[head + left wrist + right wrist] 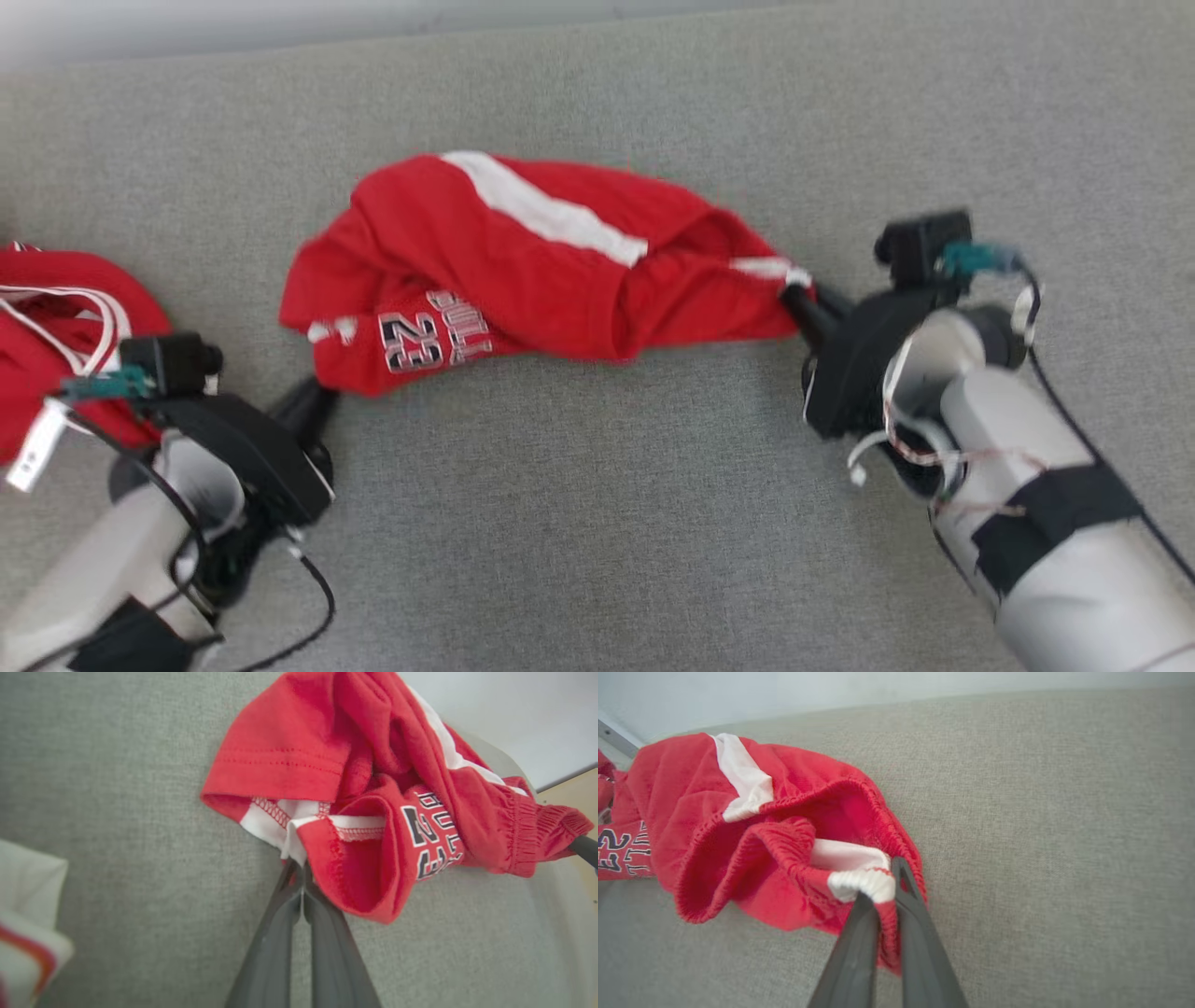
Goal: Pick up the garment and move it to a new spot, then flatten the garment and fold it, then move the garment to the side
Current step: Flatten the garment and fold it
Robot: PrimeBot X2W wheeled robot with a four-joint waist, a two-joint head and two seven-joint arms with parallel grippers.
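On the grey cloth-covered worktop (pixel 597 523), red basketball shorts (pixel 523 271) sit bunched at mid-frame, with another red garment (pixel 56 317) at the left edge. The left claw (pixel 313 397) pinches a leg hem, the right claw (pixel 794 299) the waistband.

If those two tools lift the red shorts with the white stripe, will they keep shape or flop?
Probably floppy: the red cloth shorts with a white stripe bunch in soft folds between the left tool and right tool. Likely light, being thin fabric. Slipping seems unlikely: both tools pinch stitched edges.
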